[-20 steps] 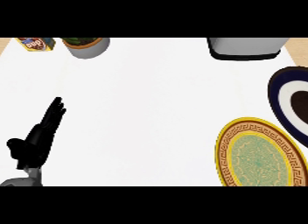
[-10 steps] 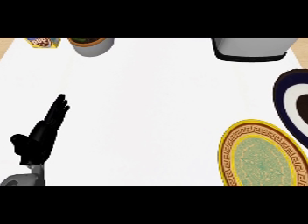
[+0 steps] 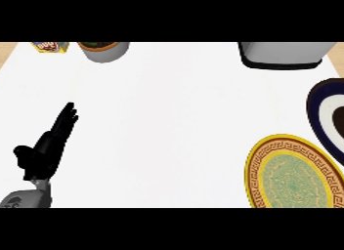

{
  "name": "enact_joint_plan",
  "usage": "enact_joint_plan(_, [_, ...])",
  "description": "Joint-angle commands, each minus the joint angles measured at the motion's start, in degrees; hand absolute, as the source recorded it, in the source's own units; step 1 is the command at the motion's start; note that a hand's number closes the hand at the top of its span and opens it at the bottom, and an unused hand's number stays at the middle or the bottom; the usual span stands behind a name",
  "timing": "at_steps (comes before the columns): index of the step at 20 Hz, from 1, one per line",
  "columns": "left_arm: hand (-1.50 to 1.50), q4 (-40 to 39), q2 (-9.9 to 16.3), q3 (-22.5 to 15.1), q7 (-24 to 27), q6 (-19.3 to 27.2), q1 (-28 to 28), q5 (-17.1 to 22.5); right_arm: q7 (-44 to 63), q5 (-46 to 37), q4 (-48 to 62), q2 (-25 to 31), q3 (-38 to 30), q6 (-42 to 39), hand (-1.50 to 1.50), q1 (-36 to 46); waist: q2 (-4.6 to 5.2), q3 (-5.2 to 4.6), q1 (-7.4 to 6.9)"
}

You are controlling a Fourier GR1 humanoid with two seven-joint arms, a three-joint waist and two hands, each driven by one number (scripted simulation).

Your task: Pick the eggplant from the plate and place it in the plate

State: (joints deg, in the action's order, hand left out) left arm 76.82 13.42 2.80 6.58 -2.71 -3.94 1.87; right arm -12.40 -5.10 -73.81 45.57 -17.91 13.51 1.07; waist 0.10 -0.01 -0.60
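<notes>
A yellow-rimmed plate [image 3: 296, 174] with a green patterned centre lies at the lower right of the white counter. Beyond it, cut by the right edge, is a dark blue plate [image 3: 325, 114] with a white ring and a dark brown centre; I see no eggplant shape apart from that dark centre. My left hand [image 3: 49, 146] rests at the lower left, fingers straight and pointing away, holding nothing. My right hand does not show.
A grey pot [image 3: 103, 50] with dark contents stands at the back left, next to a small colourful packet [image 3: 51, 46]. A grey and black appliance [image 3: 282, 53] sits at the back right. The counter's wooden edges show at both top corners.
The view has shifted slightly, so the plates and back objects sit a little more to the right. My left hand stays open in about the same place.
</notes>
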Motion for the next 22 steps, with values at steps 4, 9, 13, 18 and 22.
enact_joint_plan(4, [0.0, 0.52, 0.02, 0.72, -0.62, -1.3, -0.07, 0.87, 6.34, 1.14, 6.25, -8.07, 0.88, 4.36, -1.5, 10.9, 0.01, 0.03, -0.2])
enact_joint_plan(9, [0.0, -1.78, -0.45, 1.25, 3.3, -0.83, 0.99, -1.01, 6.45, -1.25, 16.25, -9.57, 1.82, 3.31, -1.5, 15.85, 0.04, 0.02, 0.02])
enact_joint_plan(13, [0.0, 4.22, -0.25, 1.12, 0.14, -1.82, 3.54, 0.08, 4.37, 2.98, 19.07, -10.19, -2.38, 1.75, -1.5, 18.84, -0.07, 0.05, -0.04])
enact_joint_plan(18, [0.0, 1.97, -0.45, 0.94, -0.03, -1.26, 2.24, -0.87, -5.15, 13.24, 19.39, -13.54, -12.07, 0.95, -1.5, 16.17, -0.1, 0.11, 0.69])
enact_joint_plan(22, [0.0, -0.18, 1.11, 3.02, 0.21, -2.86, 0.92, 0.62, -4.35, 22.03, 24.07, -8.01, -19.01, -10.24, -1.5, 16.93, -0.01, 0.11, 0.74])
